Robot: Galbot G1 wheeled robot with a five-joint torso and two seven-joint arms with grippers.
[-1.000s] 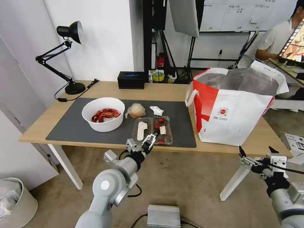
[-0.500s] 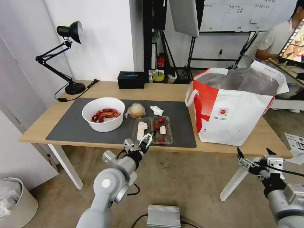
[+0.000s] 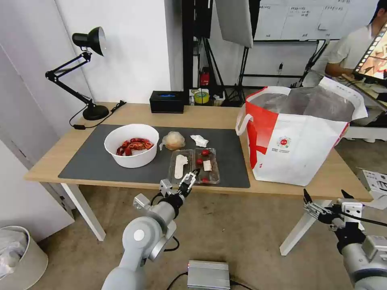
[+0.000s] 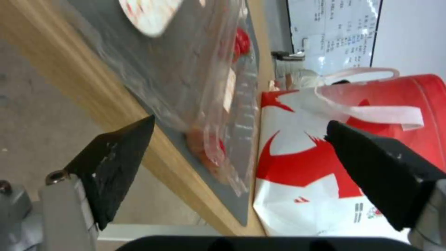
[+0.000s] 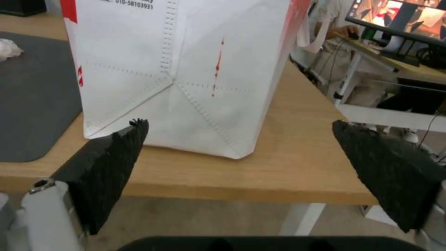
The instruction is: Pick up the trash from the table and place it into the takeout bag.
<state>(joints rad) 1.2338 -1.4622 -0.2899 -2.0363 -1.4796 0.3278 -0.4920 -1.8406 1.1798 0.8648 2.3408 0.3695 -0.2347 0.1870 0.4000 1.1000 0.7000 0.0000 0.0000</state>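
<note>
Left claw (image 3: 182,182) nearer crosswise tray (image 3: 194,165)

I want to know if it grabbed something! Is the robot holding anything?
No. The left tool is open near the clamshell tray; the right tool is open too.

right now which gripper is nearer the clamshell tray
Left. The left gripper sits open at the table's front edge, just short of the clear clamshell tray. The right gripper waits open in front of the takeout bag.

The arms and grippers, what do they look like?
Both arms are smooth light-grey tubes with round joint caps. The left gripper and right gripper have silver metal bases, black wedge-shaped fingers and black cables at the wrists.
</note>
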